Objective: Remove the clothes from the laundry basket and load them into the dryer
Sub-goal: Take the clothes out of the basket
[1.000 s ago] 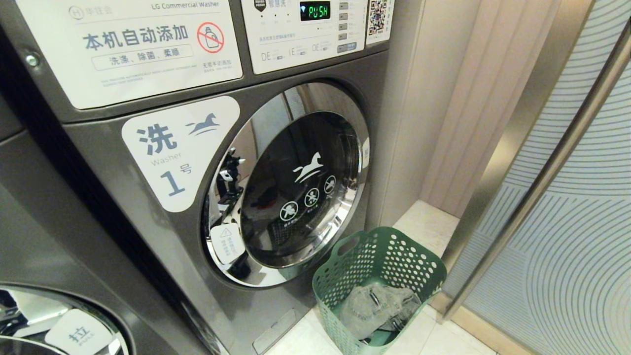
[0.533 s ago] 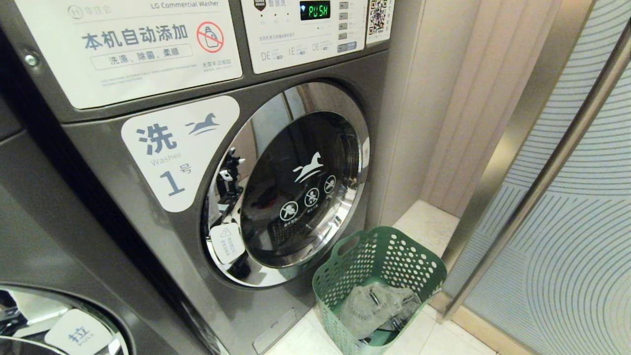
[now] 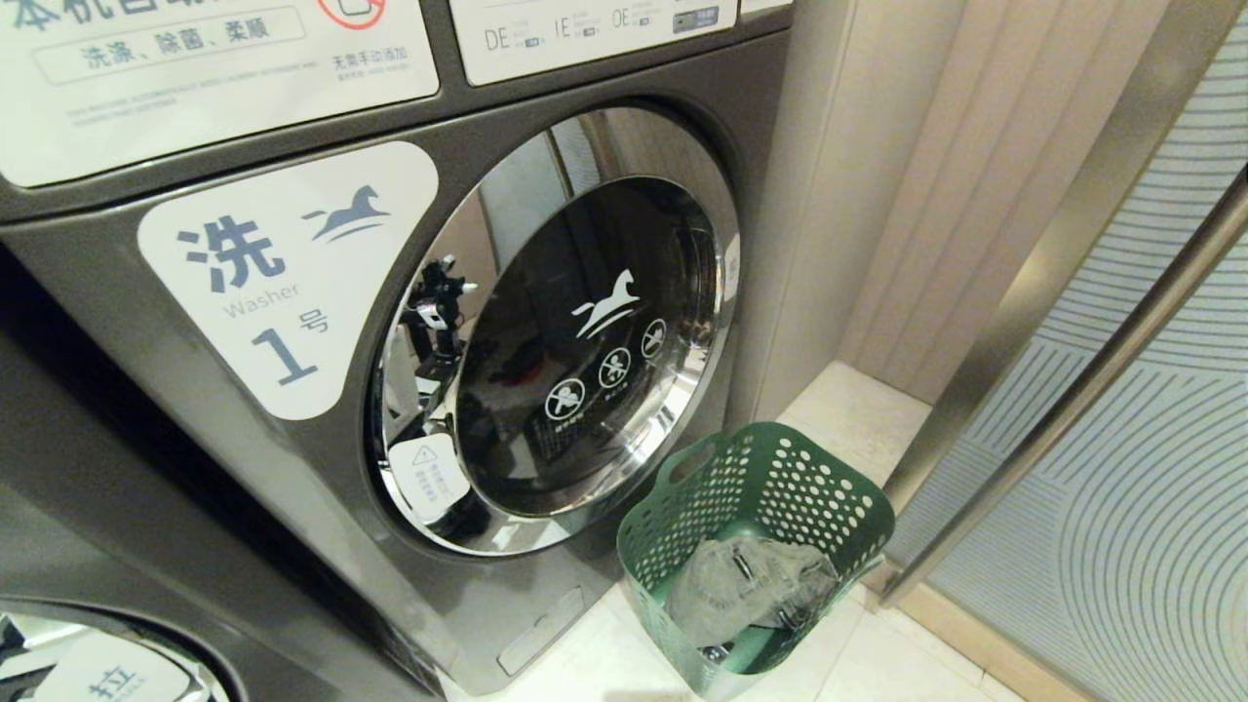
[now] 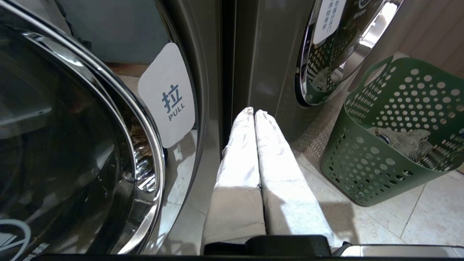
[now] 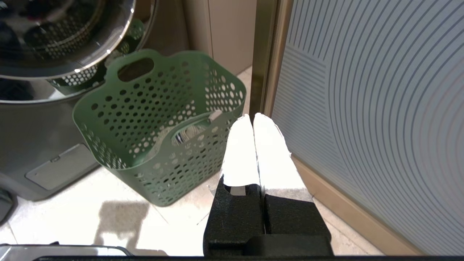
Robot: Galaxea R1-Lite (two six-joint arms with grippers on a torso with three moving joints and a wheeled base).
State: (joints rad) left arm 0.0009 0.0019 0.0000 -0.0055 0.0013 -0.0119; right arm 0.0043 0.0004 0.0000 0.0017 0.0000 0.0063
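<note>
At the far left stands a second machine whose door (image 4: 72, 127) carries a pull label, and the left hand (image 4: 253, 113) hangs low before the gap between the two machines, its fingers pressed together and holding nothing. Next comes the machine marked as washer number one (image 3: 283, 283), its round glass door (image 3: 565, 331) shut against the chrome ring. Just beside its lower right corner, on the tiled floor (image 3: 848, 409), sits the green basket (image 3: 780, 478), its walls pierced with holes and a handle slot cut in the rim. The clothes (image 3: 746, 585) lie at the bottom of it: a crumpled grey bundle with some darker striped cloth, loose and soft, filling only the lowest part. Furthest right, the right hand (image 5: 253, 116) hangs near the basket's outer wall, beside the patterned sliding panel (image 5: 362, 108), fingers together and empty. I judge the task has barely begun, since the door must be opened before anything is loaded. To do that well, a hand should catch the door at its pull edge and swing it fully wide, keeping clear of the basket so it is not knocked; then reach deep into the basket and pinch the bundle in the middle.
</note>
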